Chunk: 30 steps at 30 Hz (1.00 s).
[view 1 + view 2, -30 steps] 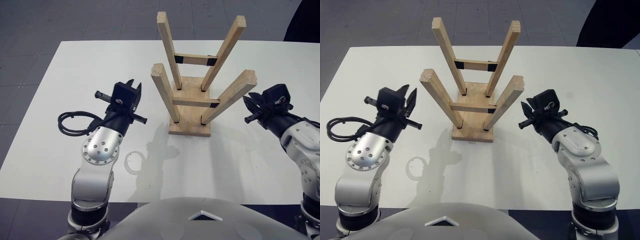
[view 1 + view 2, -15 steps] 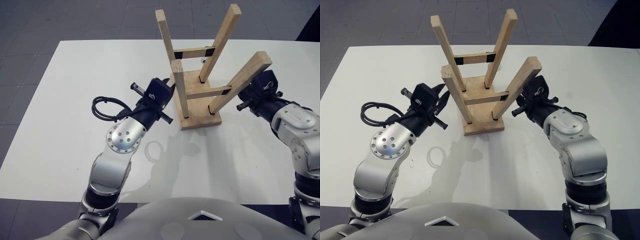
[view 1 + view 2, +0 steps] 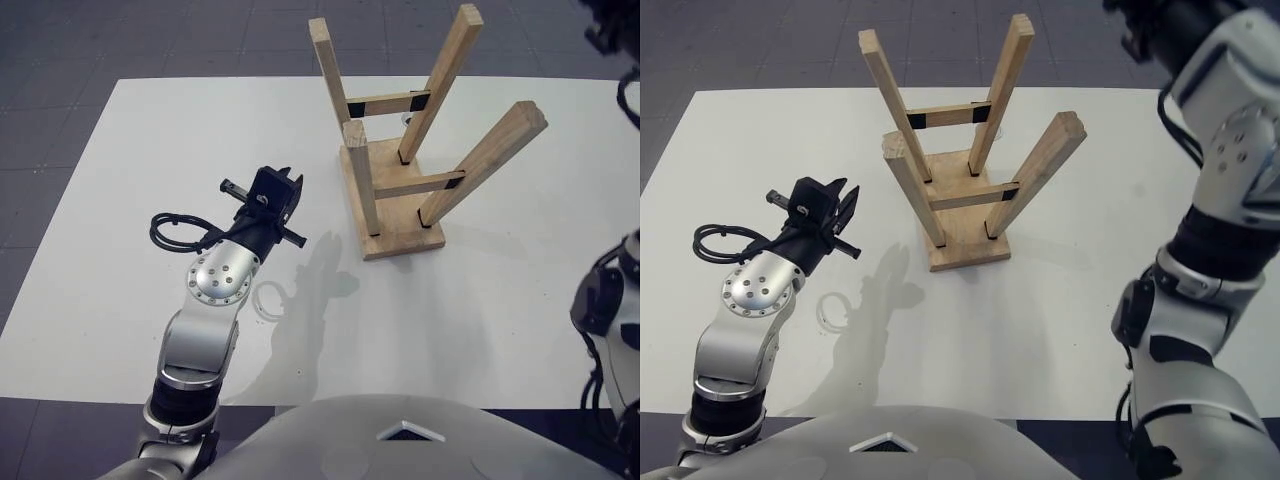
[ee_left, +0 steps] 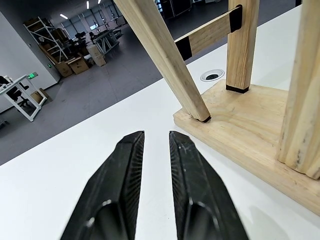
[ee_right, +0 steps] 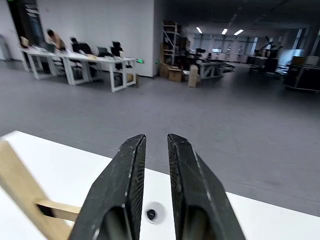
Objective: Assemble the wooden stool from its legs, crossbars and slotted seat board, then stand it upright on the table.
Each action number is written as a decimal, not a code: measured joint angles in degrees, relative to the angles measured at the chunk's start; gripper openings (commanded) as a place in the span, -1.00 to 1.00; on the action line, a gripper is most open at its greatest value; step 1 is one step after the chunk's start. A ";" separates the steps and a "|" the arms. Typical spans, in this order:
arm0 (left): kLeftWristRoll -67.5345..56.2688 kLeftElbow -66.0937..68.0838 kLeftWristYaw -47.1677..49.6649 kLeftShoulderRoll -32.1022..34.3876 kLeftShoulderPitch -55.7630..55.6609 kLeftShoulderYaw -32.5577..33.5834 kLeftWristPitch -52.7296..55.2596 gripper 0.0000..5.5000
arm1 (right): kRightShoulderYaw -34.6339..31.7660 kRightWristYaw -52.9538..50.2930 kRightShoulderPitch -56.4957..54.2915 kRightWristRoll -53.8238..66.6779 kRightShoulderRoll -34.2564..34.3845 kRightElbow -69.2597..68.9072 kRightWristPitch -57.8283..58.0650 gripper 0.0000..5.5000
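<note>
The wooden stool stands upside down on the white table (image 3: 150, 130), its seat board (image 3: 400, 238) flat and several legs (image 3: 333, 80) pointing up. Crossbars (image 3: 385, 103) with black ends join the legs in pairs. My left gripper (image 3: 287, 178) hovers low over the table, left of the seat board and apart from it, fingers shut on nothing. In the left wrist view the left gripper (image 4: 155, 134) points at open table left of the seat board. My right arm (image 3: 1225, 70) is raised high at the right, above the stool. The right gripper (image 5: 156, 136) is shut and holds nothing.
A ring-shaped shadow lies on the table beside my left forearm. A black cable loop (image 3: 175, 232) hangs off the left arm. A round grommet hole (image 4: 212, 76) sits in the table behind the stool. Open table stretches to the front and right.
The stool turned a little a second ago and has stayed put since. My left gripper backed away from it to the left. My right arm swung from the right front leg to high above.
</note>
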 measured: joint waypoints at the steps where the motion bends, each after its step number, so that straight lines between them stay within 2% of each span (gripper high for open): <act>1: 0.00 0.74 -0.13 0.12 0.20 0.14 -0.94 -0.66 | -0.82 -0.18 -1.16 1.48 0.62 0.30 3.02 -0.71; 4: 0.01 2.75 -0.45 0.53 1.16 1.51 -3.00 -0.66 | -5.00 -1.60 -3.41 4.35 1.19 2.47 12.81 -0.71; 8: 0.02 3.90 -0.60 0.74 1.30 2.02 -4.61 -0.66 | -4.86 -1.32 -4.10 6.22 1.13 -0.68 15.48 -0.71; 13: 0.12 4.72 -0.77 0.58 0.72 1.79 -4.94 -0.66 | 2.01 0.20 12.17 5.51 1.32 -13.33 9.85 -0.71; 18: 0.14 4.73 -1.21 0.60 0.69 1.75 -5.15 -0.66 | 3.03 0.23 13.68 4.76 0.74 -15.22 5.86 -0.71; 23: 0.22 4.86 -1.24 0.51 0.71 1.54 -5.27 -0.66 | 1.79 -0.83 12.03 5.68 3.40 -14.37 3.88 -0.71; 30: 0.24 4.89 -1.24 0.33 0.92 1.38 -5.36 -0.66 | -3.45 -3.80 -0.69 6.25 4.27 -9.49 -2.27 -0.71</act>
